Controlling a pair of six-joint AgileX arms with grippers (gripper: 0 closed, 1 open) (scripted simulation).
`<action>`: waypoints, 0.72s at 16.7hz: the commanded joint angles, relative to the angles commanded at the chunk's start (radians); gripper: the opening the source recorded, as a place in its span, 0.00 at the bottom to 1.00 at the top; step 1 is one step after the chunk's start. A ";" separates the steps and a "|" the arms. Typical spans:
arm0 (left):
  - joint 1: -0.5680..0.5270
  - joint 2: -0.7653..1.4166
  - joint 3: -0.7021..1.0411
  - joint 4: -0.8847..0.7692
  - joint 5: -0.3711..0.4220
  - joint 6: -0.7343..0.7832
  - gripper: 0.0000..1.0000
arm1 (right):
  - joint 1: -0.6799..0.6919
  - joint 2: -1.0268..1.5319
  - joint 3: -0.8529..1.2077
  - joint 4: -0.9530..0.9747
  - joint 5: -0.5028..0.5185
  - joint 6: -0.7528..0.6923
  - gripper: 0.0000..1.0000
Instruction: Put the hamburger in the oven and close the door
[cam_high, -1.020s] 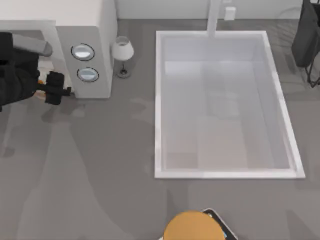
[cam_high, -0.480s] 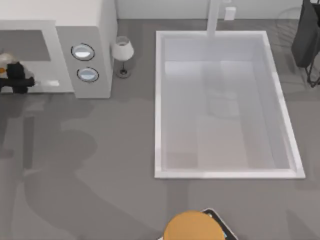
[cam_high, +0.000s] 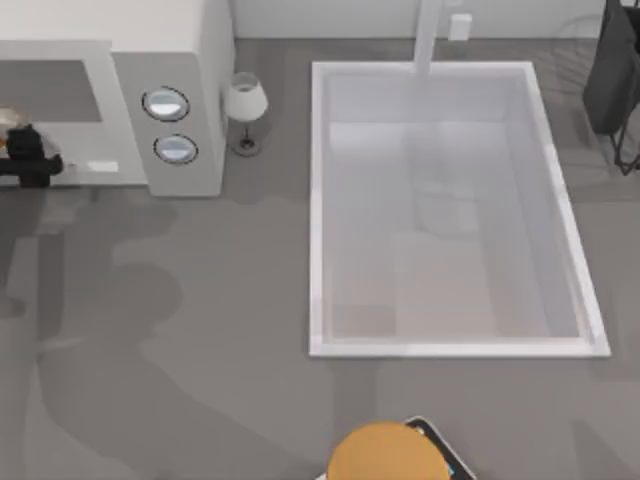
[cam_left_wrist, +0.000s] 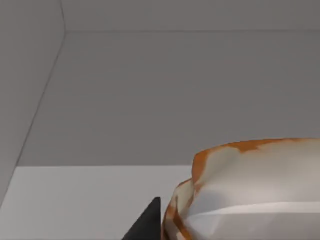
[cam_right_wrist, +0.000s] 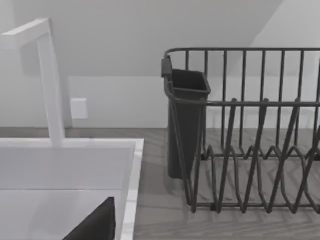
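One hamburger (cam_left_wrist: 250, 192), cream bun streaked with orange, sits clamped in my left end effector (cam_high: 25, 155) at the oven (cam_high: 150, 60) cavity's mouth.

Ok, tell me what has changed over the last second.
The left hand pulled toward the table's left edge in front of the oven, then barely moved. The hamburger sits close before its wrist camera, facing the grey cavity. The dark dish rack at the far right, the sink and the orange disc stayed put.
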 joint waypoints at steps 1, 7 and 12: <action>-0.004 0.003 0.005 -0.002 0.000 0.000 0.00 | 0.000 0.000 0.000 0.000 0.000 0.000 1.00; -0.042 0.066 0.147 -0.053 -0.009 -0.001 0.00 | 0.000 0.000 0.000 0.000 0.000 0.000 1.00; -0.055 0.164 0.355 -0.127 -0.024 -0.004 0.00 | 0.000 0.000 0.000 0.000 0.000 0.000 1.00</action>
